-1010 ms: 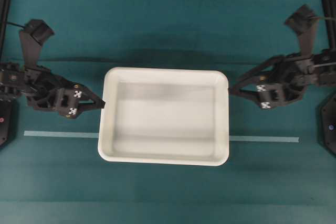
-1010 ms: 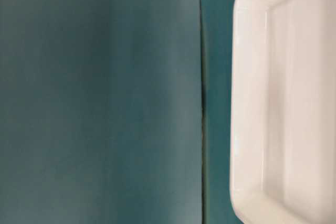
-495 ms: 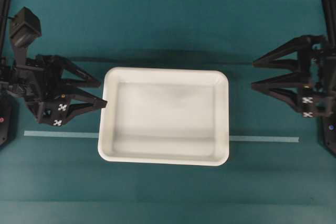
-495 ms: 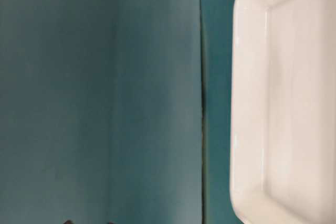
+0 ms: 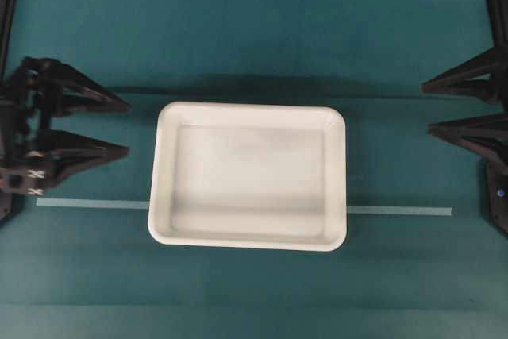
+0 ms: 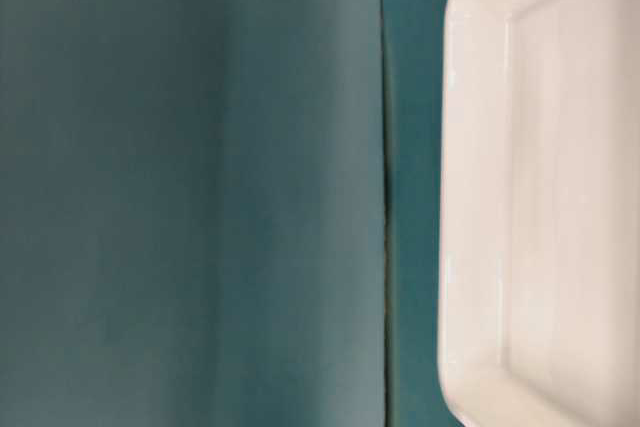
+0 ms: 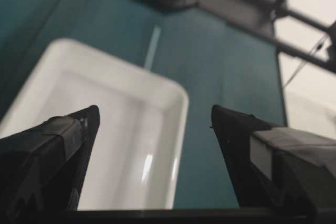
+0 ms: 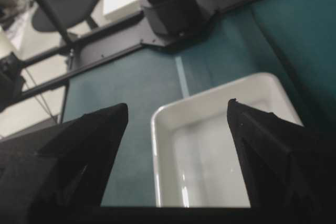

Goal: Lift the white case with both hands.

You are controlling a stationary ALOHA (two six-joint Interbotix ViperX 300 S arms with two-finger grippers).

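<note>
The white case point(image 5: 248, 176) lies flat on the teal table point(image 5: 254, 45), in the middle of the overhead view, its long sides running left to right and its near edge over a thin pale strip point(image 5: 91, 203) on the cloth. The case is a shallow rectangular tray with rounded corners, a raised rim and a smooth, glossy, bare bottom. It is judged light and fairly stiff, though a wide thin shell of this kind may flex or tip if raised unevenly, and its shiny plastic may slip between hard jaws. The best holds appear to be the two short side rims, one at the left and one at the right, pinched at mid-length and raised together at the same pace. The left gripper point(image 5: 127, 128) stands to the left of the case with jaws spread wide apart and holding nothing, raised well clear of the rim. The right gripper point(image 5: 427, 107) stands well apart to the right, its jaws likewise wide apart and empty.
</note>
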